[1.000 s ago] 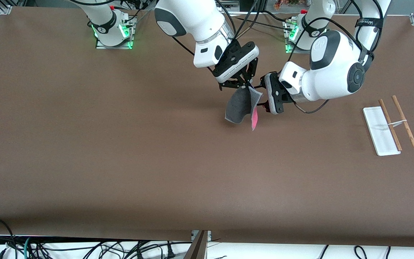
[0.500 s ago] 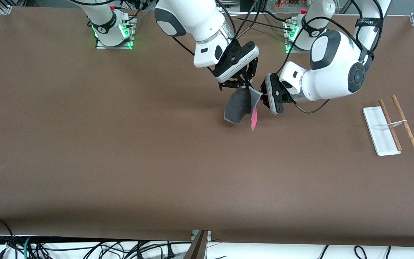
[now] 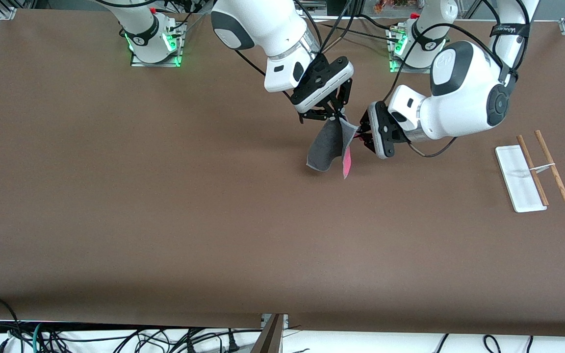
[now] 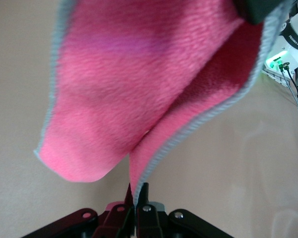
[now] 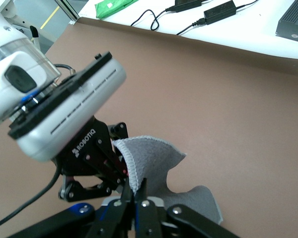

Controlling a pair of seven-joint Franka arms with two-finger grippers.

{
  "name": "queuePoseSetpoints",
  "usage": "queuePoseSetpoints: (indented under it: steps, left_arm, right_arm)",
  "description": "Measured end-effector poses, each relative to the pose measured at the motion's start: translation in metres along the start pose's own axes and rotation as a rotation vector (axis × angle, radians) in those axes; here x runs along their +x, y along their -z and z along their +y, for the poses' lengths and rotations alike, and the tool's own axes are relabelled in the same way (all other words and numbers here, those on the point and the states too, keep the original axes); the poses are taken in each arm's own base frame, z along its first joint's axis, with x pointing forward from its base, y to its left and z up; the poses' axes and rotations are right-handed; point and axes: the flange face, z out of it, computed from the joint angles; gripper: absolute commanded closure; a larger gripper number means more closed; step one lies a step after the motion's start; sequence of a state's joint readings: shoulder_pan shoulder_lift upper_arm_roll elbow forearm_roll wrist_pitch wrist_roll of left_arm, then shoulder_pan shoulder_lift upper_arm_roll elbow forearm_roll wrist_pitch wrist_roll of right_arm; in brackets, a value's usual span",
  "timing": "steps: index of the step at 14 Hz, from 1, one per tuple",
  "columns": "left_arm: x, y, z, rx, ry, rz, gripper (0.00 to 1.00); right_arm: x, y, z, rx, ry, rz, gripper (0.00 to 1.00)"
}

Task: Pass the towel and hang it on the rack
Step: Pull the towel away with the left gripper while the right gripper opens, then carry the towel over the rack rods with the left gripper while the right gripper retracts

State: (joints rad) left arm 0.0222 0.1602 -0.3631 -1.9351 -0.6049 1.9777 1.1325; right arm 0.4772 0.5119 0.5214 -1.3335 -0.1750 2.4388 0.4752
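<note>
The towel (image 3: 324, 147) hangs in the air over the middle of the table, its dark grey side toward the right arm's end and a pink strip (image 3: 346, 164) along one edge. My right gripper (image 3: 337, 116) is shut on its top corner. My left gripper (image 3: 357, 137) is shut on the stitched border beside it. In the left wrist view the pink face of the towel (image 4: 139, 84) rises from the left gripper (image 4: 138, 191). The right wrist view shows the grey towel (image 5: 154, 163) pinched in the right gripper (image 5: 138, 186), with the left hand (image 5: 74, 124) close by. The rack (image 3: 518, 179) stands at the left arm's end.
Two thin wooden rods (image 3: 532, 169) run over the rack's white base, parallel to each other. Both arm bases (image 3: 155, 39) stand along the table's back edge. Cables hang below the table's front edge (image 3: 115, 338).
My left gripper has shut on the towel's border and its arm has shifted slightly toward its own end of the table. The right gripper has stayed put, still holding the towel.
</note>
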Motion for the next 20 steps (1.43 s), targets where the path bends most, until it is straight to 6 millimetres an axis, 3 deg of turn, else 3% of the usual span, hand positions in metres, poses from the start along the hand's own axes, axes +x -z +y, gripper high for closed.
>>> queuePoseSetpoints:
  steps: [7, 9, 11, 15, 18, 20]
  left_arm:
    - [-0.011, 0.021, -0.015, 0.029, 0.019, 0.024, 1.0]
    - [-0.024, 0.032, -0.025, 0.046, 0.047, 0.036, 1.0]
    - [-0.05, 0.056, -0.045, 0.079, 0.103, 0.061, 1.0]
    - [-0.125, 0.109, -0.082, 0.166, 0.204, 0.051, 1.0]
    - [-0.17, 0.132, -0.096, 0.177, 0.232, 0.044, 1.0]
    - [-0.204, 0.147, -0.103, 0.168, 0.286, 0.05, 1.0]
  right_arm:
    - [0.0, 0.0, 0.0, 0.0, 0.008, 0.001, 0.0]
    - [0.0, 0.0, 0.0, 0.0, 0.008, 0.001, 0.0]
    - [0.001, 0.0, 0.002, -0.004, 0.007, 0.002, 0.0]
    - [0.001, -0.004, 0.017, -0.047, -0.001, -0.033, 0.0]
    - [-0.002, -0.003, 0.038, -0.12, -0.017, -0.129, 0.0]
    - [0.002, 0.009, 0.055, -0.163, -0.036, -0.165, 0.0]
